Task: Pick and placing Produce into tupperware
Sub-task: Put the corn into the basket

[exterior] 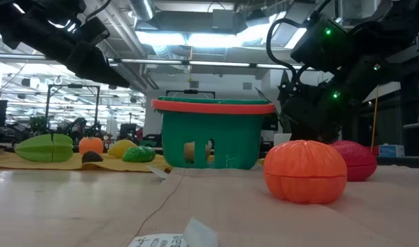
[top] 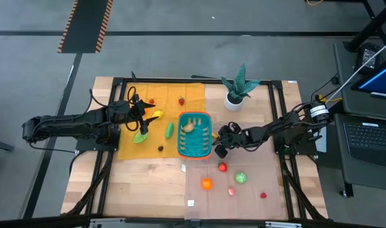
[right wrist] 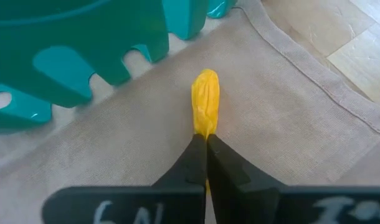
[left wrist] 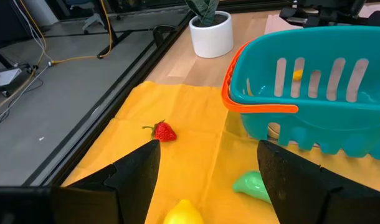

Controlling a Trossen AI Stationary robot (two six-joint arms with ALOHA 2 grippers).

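Note:
The teal tupperware [top: 194, 134] with an orange rim stands at mid-table, a tan piece [top: 188, 126] inside it. My right gripper [right wrist: 206, 138] is down at the basket's right wall, over the tan mat, shut on a small yellow piece of produce [right wrist: 205, 99]. My left gripper [left wrist: 209, 180] hovers open over the yellow cloth to the basket's left, nothing between its fingers. Under and ahead of it lie a strawberry [left wrist: 164, 132], a yellow piece [left wrist: 184, 213] and a green piece [left wrist: 252, 185]. My right gripper pinches the yellow piece by its near end [right wrist: 206, 127] between its two fingertips. The fingers slant down from the table's right side and lie along the piece, which sticks out ahead of them toward the basket's wall. Whether it is clear of the mat I cannot tell.
On the tan mat near the front lie a red piece [top: 223, 167], an orange one [top: 207, 183], a green one [top: 241, 178] and a pink one [top: 231, 190]. More produce sits on the yellow cloth [top: 169, 130]. A potted plant [top: 236, 88] stands beyond and a little right of the basket.

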